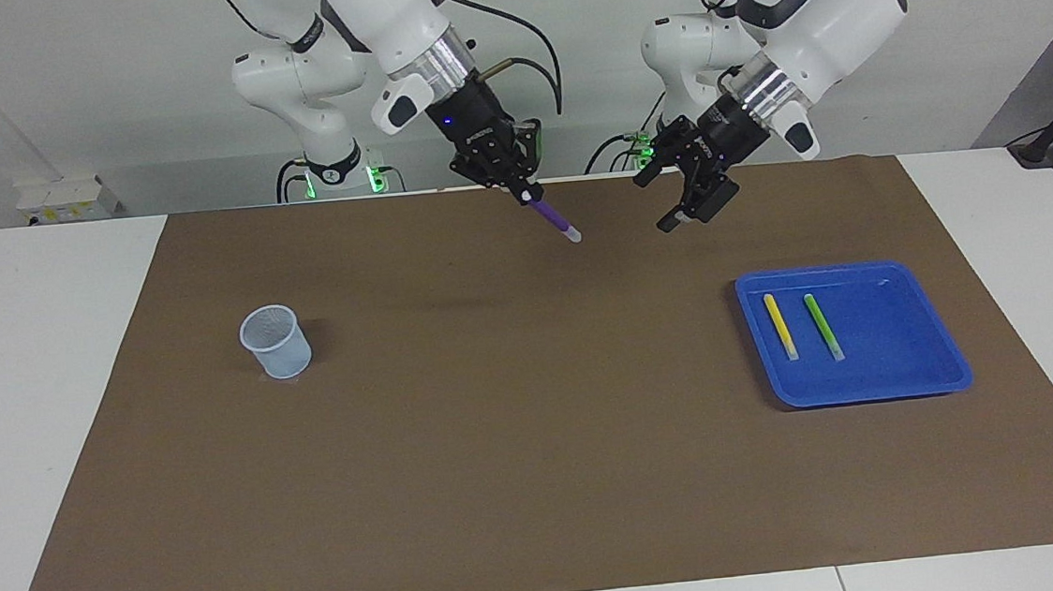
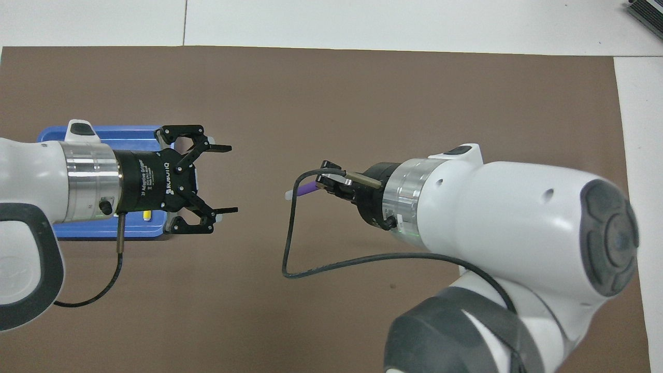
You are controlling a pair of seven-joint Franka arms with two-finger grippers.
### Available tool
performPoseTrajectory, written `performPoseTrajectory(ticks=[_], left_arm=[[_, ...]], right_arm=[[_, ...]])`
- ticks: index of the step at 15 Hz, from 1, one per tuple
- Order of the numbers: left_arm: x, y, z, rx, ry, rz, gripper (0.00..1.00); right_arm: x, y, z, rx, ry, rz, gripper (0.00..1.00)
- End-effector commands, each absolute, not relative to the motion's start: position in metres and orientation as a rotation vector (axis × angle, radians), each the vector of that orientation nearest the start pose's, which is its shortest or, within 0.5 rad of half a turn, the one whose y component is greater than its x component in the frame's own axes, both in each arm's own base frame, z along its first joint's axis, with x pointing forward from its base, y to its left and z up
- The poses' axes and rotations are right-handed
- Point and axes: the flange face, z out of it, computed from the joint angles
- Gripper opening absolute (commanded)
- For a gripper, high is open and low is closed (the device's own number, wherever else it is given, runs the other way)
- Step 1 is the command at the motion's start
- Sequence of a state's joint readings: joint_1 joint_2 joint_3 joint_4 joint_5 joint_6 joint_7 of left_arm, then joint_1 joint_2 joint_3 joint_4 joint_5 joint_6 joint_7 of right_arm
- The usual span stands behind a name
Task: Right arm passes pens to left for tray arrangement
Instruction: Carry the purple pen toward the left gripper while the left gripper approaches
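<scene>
My right gripper [image 1: 526, 197] [image 2: 325, 184] is shut on the purple pen [image 1: 555, 222] [image 2: 304, 190], which it holds in the air over the middle of the mat. The pen's whitish end points at my left gripper [image 1: 660, 200] [image 2: 226, 179]. That gripper hangs open and empty a short gap from the pen tip, its jaws turned toward it. The blue tray [image 1: 896, 332] [image 2: 129, 132] lies toward the left arm's end of the table. In it lie the yellow pen [image 1: 781, 325] and the green pen [image 1: 823, 326], side by side. In the overhead view my left arm covers most of the tray.
A small translucent pale-blue cup [image 1: 275, 341] stands upright on the brown mat [image 1: 520, 446] toward the right arm's end. A black cable [image 2: 290, 233] loops from my right wrist above the mat.
</scene>
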State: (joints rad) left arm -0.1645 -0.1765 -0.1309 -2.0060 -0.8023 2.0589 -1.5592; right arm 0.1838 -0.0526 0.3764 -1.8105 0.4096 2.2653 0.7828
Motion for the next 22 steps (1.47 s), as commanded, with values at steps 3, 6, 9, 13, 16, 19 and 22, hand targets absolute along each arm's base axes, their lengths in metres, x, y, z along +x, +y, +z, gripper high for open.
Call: performPoseTrajectory(ticks=[3,6,9,13,16,19,22], left_arm=[[0.475,-0.23,0.561,1.672,1.796,-0.574,0.99],[0.464,-0.246,0.557,1.67,1.79,-0.558,0.99],[0.459,-0.254,0.553,1.666,1.791,-0.547,0.99],[0.453,-0.264,0.55,1.642,1.801,-0.522,0.96],[0.452,-0.266,0.549,1.644,1.799,-0.52,0.93],[0.452,-0.267,0.55,1.644,1.797,-0.518,0.77],[0.45,-0.27,0.55,1.652,1.792,-0.518,0.48]], right_arm=[[0.466,0.343,0.603,-2.401,0.601,-0.26,0.0],[0.466,0.343,0.602,-2.41,0.585,-0.262,0.0],[0.466,0.343,0.6,-2.412,0.585,-0.26,0.0],[0.468,0.342,0.6,-2.422,0.559,-0.268,0.0],[0.47,0.34,0.599,-2.422,0.562,-0.269,0.0],[0.47,0.34,0.599,-2.424,0.556,-0.271,0.0],[0.47,0.339,0.599,-2.423,0.558,-0.272,0.0]])
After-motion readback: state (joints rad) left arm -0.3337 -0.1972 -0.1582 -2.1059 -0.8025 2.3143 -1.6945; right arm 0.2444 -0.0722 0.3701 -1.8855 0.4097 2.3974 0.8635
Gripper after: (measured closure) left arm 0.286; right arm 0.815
